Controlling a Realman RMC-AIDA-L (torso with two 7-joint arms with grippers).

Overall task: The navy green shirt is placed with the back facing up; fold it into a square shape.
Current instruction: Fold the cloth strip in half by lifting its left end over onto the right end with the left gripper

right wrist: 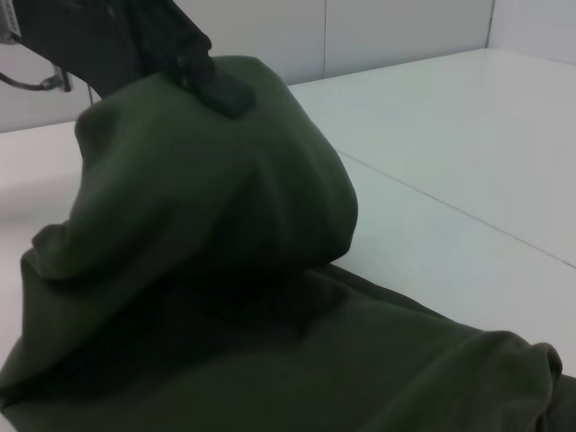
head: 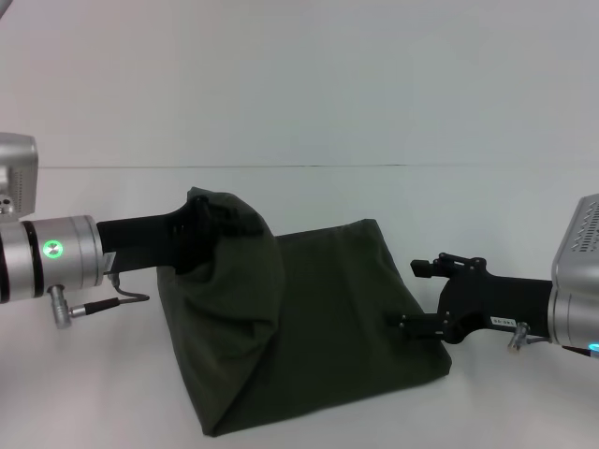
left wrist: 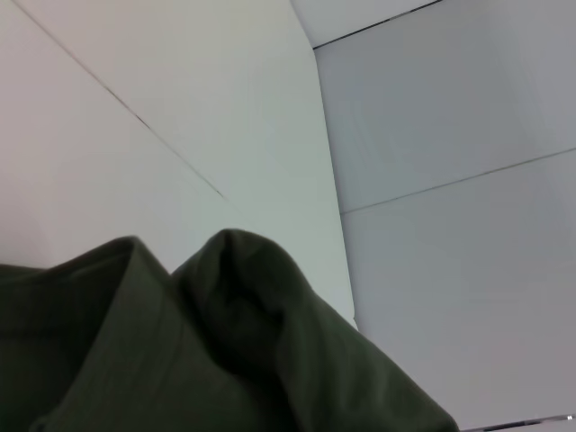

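The navy green shirt [head: 328, 309] lies partly folded on the white table. Its left part is lifted into a hump that drapes down over the flat part. My left gripper [head: 200, 224] is shut on that raised fabric and holds it above the table. The right wrist view shows one of its black fingers [right wrist: 219, 88] pressing on top of the hump [right wrist: 207, 189]. In the left wrist view bunched shirt fabric [left wrist: 225, 351] shows only along the bottom. My right gripper [head: 421, 296] stands low at the shirt's right edge, open, with its lower finger over the cloth.
The white table [head: 487, 196] runs out to a seam line at the back, with a pale wall [head: 299, 75] behind. A grey cable [head: 112, 301] loops under my left wrist near the shirt's left side.
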